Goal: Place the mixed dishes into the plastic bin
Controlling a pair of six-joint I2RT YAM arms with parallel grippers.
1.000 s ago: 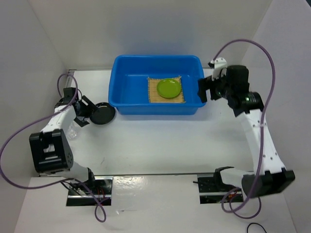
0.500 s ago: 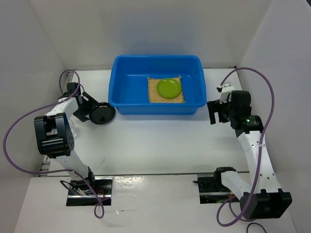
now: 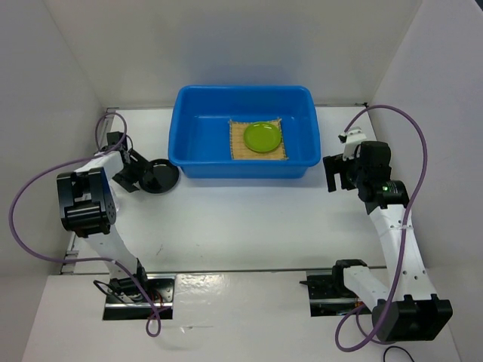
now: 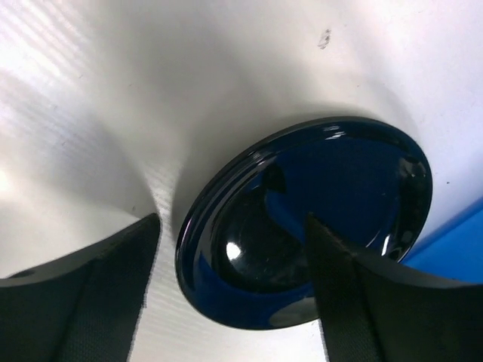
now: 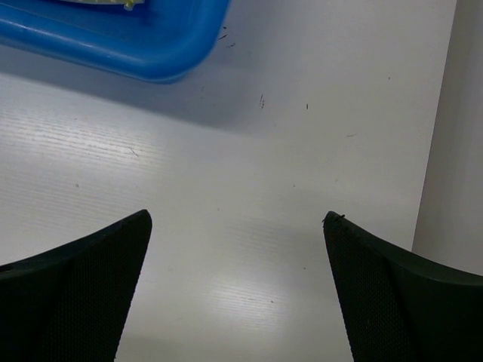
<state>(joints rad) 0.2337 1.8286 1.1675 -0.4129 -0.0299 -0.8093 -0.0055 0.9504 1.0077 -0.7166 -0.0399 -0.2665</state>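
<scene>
The blue plastic bin [image 3: 245, 98] stands at the back middle of the table. The tan woven mat [image 3: 236, 145] lies in it, and the lime-green plate [image 3: 263, 137] rests on the mat. The black plate [image 3: 160, 176] lies on the table just left of the bin. My left gripper [image 3: 133, 170] is open at the plate's left edge. In the left wrist view the plate [image 4: 302, 219] lies between my spread fingers [image 4: 83, 294], with a gap on the left side. My right gripper [image 3: 336, 173] is open and empty to the right of the bin. I see a clear cup by my left arm.
White walls close in the table on the left, back and right. The bin's near right corner [image 5: 162, 45] shows at the top of the right wrist view, above bare white table. Purple cables loop beside both arms.
My right gripper has drawn back from the bin's right rim to the table beside it. My left arm has come down, and its gripper has stayed at the black plate.
</scene>
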